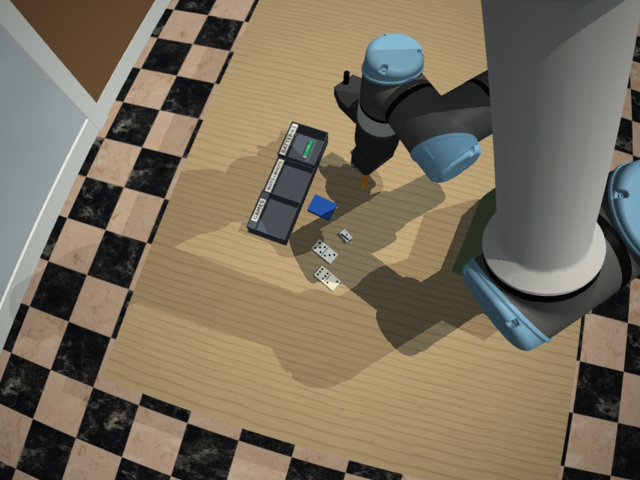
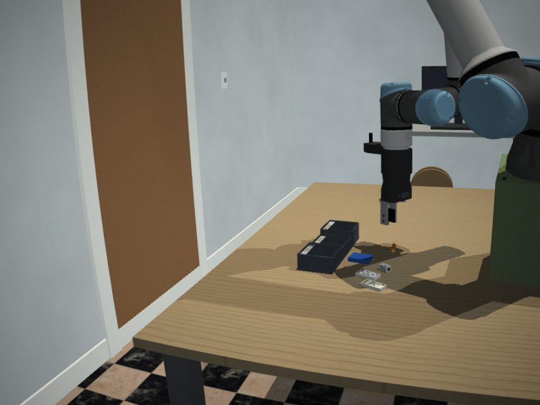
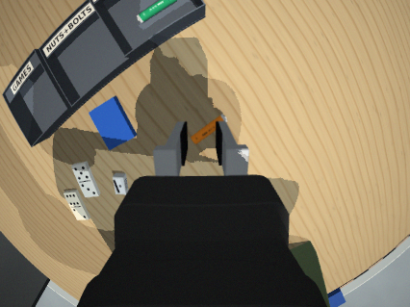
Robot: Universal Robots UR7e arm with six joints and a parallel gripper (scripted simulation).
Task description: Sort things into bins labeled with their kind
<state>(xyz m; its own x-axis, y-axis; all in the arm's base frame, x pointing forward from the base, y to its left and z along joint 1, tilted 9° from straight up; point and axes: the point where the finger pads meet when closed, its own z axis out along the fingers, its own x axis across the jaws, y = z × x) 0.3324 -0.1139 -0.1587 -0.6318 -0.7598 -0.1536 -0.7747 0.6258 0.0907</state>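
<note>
Green battery (image 1: 308,148) lies in BATTERIES compartment of bin row (image 1: 255,229) – one sort done. Orange battery (image 3: 205,131) on counter, just beside bin on side nearer robot base, directly under gripper (image 2: 387,216). Gripper hangs well above it, jaws half-parted, nothing between them. Left to sort: orange battery, two dominoes (image 1: 324,251) and small die-like piece (image 1: 345,235) toward near edge – likely GAMES. Blue block (image 1: 321,206) beside middle compartment; kind unclear. NUTS+BOLTS compartment looks bare. Arm hides far right counter corner in top view.
</note>
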